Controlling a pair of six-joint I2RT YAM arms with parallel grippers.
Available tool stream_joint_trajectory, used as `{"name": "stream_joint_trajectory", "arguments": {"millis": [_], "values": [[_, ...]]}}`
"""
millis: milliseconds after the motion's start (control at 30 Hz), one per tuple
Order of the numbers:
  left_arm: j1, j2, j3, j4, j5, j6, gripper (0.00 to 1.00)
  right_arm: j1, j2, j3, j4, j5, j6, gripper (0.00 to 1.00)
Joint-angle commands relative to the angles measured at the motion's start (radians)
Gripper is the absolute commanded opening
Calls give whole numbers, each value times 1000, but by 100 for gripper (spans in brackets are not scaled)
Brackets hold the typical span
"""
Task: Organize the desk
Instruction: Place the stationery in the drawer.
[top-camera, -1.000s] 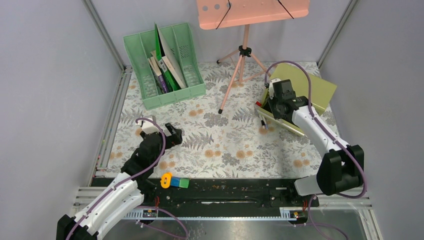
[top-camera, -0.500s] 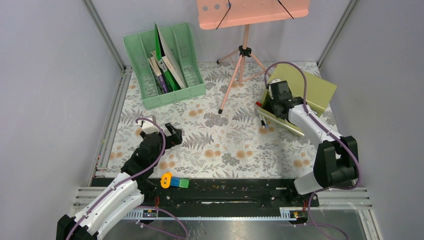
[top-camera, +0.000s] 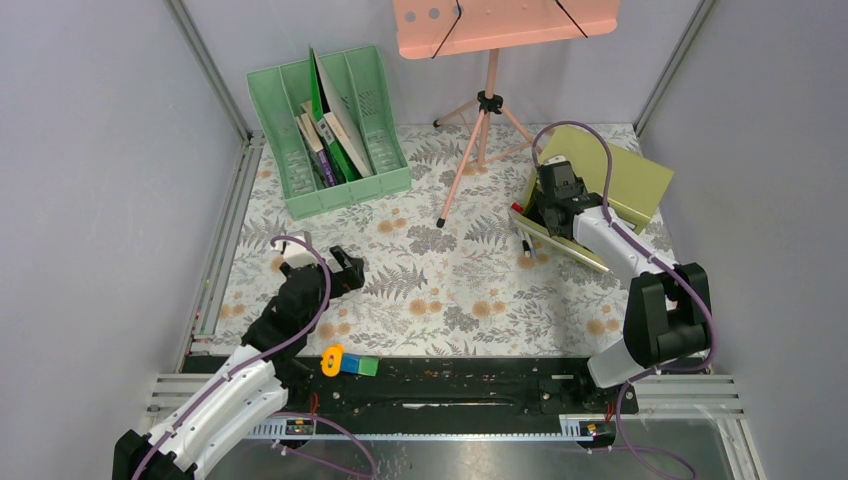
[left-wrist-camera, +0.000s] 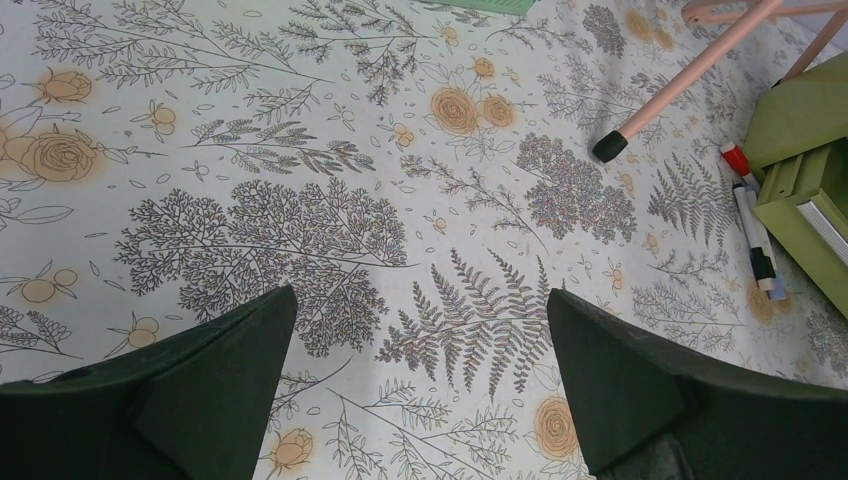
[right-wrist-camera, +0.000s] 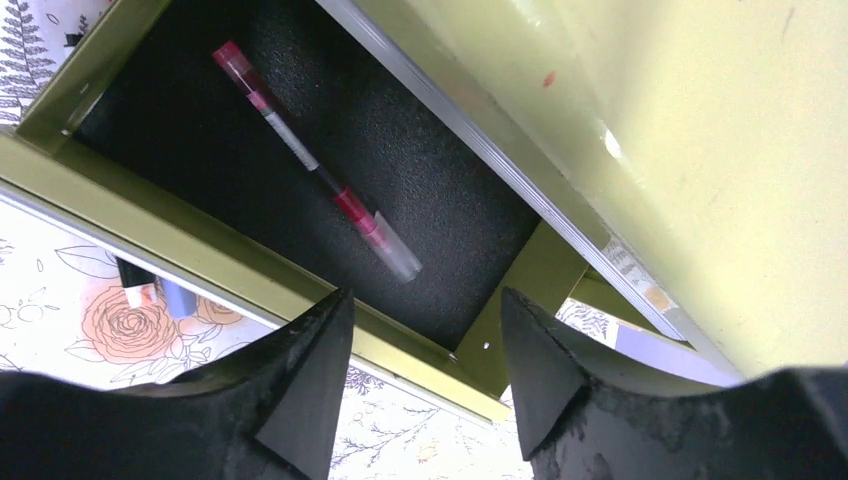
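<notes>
The desk (top-camera: 450, 280) is covered in a pale fern-and-flower cloth. My right gripper (right-wrist-camera: 425, 300) hangs open over the front corner of the pulled-out drawer (right-wrist-camera: 150, 225) of the olive-green drawer box (top-camera: 625, 180), with nothing between its fingers. A red pen (right-wrist-camera: 315, 160) lies loose on the drawer's black floor, apart from the fingertips. In the top view the right gripper (top-camera: 545, 212) sits over that drawer. My left gripper (left-wrist-camera: 420, 300) is open wide above bare cloth at the near left, and shows in the top view too (top-camera: 345, 268).
Two markers (left-wrist-camera: 757, 235) lie on the cloth just in front of the drawer. A green file rack (top-camera: 330, 130) with books stands at the back left. A pink music stand (top-camera: 480, 120) rises at the back middle, one foot (left-wrist-camera: 606, 147) on the cloth. Small coloured pieces (top-camera: 345, 362) sit on the near rail.
The right arm's elbow has swung in closer to the drawer box while its gripper stayed over the drawer, and its jaws have opened. The left arm has not moved.
</notes>
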Motion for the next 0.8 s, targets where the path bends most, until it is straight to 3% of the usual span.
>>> {"name": "stream_joint_trajectory", "arguments": {"millis": [0, 100, 300, 433, 467, 500, 533, 667, 767], "values": [[4, -17, 6, 53, 12, 7, 99, -4, -56, 6, 37, 7, 47, 65], [5, -18, 5, 52, 12, 5, 99, -3, -90, 5, 23, -67, 84, 70], [4, -6, 10, 55, 14, 7, 99, -3, -149, 11, -6, -218, 155, 70], [5, -3, 10, 56, 15, 7, 99, -3, -190, 13, -29, -290, 230, 79], [5, -2, 10, 57, 15, 7, 99, -3, -195, 15, -38, -310, 254, 82], [5, -2, 10, 55, 15, 7, 99, -1, -198, 18, -52, -315, 282, 96], [5, -4, 10, 55, 13, 7, 99, 2, -194, 25, -73, -313, 314, 99], [4, -7, 8, 56, 13, 7, 99, 8, -146, 84, -193, -343, 390, 99], [5, -6, 9, 53, 11, 7, 99, 45, -166, 40, -157, -306, 411, 100]]}}
